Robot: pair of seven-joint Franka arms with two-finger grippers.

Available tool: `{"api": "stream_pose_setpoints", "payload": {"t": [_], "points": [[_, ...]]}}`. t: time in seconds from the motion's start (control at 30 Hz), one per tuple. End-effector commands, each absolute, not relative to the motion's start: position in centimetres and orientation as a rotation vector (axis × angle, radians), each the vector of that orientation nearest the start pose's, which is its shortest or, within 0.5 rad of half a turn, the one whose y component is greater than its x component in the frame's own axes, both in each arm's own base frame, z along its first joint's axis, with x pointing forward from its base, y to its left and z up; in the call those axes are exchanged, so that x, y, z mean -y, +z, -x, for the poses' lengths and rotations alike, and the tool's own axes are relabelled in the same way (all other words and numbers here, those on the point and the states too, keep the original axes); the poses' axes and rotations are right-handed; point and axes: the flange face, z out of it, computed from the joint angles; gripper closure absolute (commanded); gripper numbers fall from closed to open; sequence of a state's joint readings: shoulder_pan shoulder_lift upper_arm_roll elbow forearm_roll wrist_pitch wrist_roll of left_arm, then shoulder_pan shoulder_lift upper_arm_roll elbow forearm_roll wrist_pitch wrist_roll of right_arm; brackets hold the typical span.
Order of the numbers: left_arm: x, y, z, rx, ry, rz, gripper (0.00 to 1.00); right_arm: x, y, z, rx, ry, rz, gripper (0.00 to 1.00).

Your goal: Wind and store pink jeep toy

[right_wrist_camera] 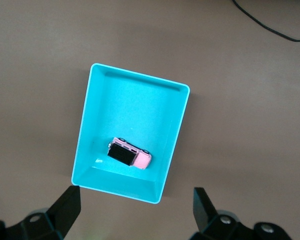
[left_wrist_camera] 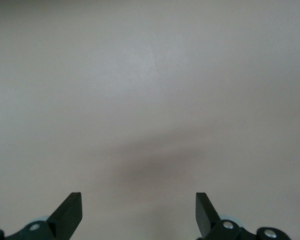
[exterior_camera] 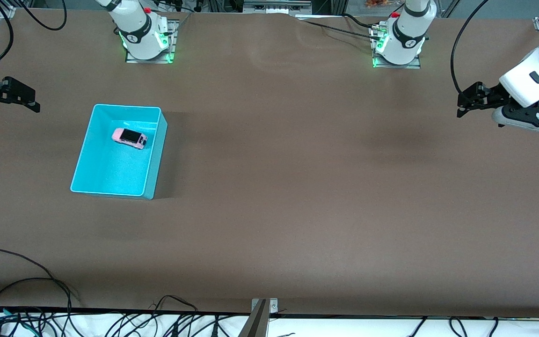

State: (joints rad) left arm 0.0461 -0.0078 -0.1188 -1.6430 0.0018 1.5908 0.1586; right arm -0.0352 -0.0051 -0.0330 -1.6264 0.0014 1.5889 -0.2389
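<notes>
Where it sits in the turquoise bin, the pink jeep toy (black-roofed) — upright.

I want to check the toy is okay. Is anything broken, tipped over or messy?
Nothing stands out. The pink jeep toy sits upright on its wheels inside the turquoise bin, at a slant to the walls. The left gripper and right gripper hang open, away from it.

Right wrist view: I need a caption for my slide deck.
Open right gripper above the turquoise bin, the pink jeep toy upright inside.
</notes>
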Motion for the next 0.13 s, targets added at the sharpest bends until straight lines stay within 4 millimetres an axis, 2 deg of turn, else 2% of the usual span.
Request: {"api": "stream_pose_setpoints", "payload": {"t": [0.0, 0.1], "points": [[4.05, 59.86, -54.43, -0.351, 0.057, 3.138, 0.00, 3.90, 60.88, -55.27, 0.263, 0.059, 3.140, 0.00], [4.05, 59.86, -54.43, -0.351, 0.057, 3.138, 0.00, 3.92, 60.88, -55.27, 0.264, 0.059, 3.141, 0.00]]}}
